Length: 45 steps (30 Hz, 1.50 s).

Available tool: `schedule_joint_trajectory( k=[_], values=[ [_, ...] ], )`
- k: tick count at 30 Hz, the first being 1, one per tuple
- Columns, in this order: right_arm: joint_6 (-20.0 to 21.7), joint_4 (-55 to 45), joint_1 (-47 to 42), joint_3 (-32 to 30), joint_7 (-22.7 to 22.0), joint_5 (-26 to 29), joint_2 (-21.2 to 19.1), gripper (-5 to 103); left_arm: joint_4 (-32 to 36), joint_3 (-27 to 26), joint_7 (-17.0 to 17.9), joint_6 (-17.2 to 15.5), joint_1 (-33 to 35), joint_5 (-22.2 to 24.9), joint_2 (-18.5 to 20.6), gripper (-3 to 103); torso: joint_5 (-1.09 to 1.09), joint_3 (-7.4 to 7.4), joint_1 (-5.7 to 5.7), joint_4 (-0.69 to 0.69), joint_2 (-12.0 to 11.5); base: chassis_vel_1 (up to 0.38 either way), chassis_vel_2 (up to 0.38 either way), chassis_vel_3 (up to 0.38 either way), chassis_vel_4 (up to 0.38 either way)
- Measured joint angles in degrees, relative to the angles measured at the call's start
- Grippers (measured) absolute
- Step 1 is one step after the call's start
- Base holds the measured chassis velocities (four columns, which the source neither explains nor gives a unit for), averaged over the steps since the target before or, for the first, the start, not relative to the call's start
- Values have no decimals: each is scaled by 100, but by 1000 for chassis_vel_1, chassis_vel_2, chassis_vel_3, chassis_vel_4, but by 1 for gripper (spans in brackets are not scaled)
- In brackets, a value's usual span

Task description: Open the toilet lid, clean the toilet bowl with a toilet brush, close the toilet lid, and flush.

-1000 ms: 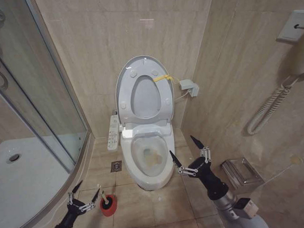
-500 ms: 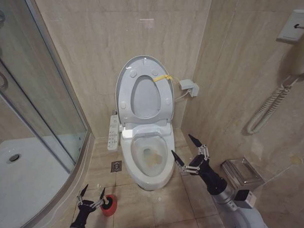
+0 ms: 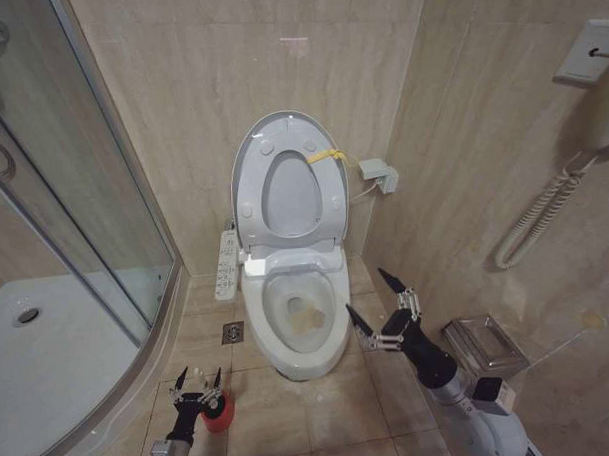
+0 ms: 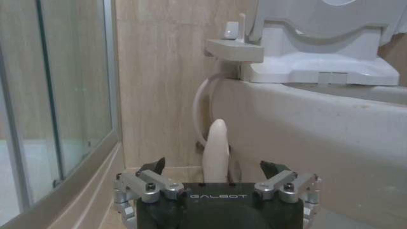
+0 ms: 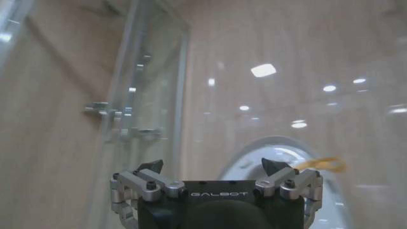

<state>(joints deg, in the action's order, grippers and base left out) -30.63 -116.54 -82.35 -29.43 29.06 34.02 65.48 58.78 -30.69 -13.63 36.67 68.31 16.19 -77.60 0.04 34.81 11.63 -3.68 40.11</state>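
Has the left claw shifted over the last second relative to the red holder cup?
Yes. The left claw has moved rightward, closing on the small red cylindrical holder cup, and now brackets the whitish brush handle.

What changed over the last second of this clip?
The left end effector moved right across the floor to the red holder; its open fingers now flank the brush handle without gripping it. The right end effector shifted slightly, staying open beside the bowl. The lid stayed up, and the brush stayed in the holder.
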Motion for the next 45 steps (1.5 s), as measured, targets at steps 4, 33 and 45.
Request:
schedule_joint_trajectory(
  k=[4, 33, 45],
  values=[
    [211, -111, 47, 57, -907, -316, 42, 100, -5, 16, 37, -10, -12, 0, 10, 100, -1, 0, 0, 0, 0, 0, 0, 0, 0],
    [1804, -846, -165, 137, -3435, -1474, 99, 100, 195, 3, 19, 1, 225, 21, 70, 57, -2, 0, 0, 0, 1, 0, 0, 0, 0],
    [1671, -720, -130, 170, -3268, -1463, 119, 100, 558, -21, 121, -5, 348, 83, 75, 21, -2, 0, 0, -1, 1, 0, 0, 0, 0]
  ],
)
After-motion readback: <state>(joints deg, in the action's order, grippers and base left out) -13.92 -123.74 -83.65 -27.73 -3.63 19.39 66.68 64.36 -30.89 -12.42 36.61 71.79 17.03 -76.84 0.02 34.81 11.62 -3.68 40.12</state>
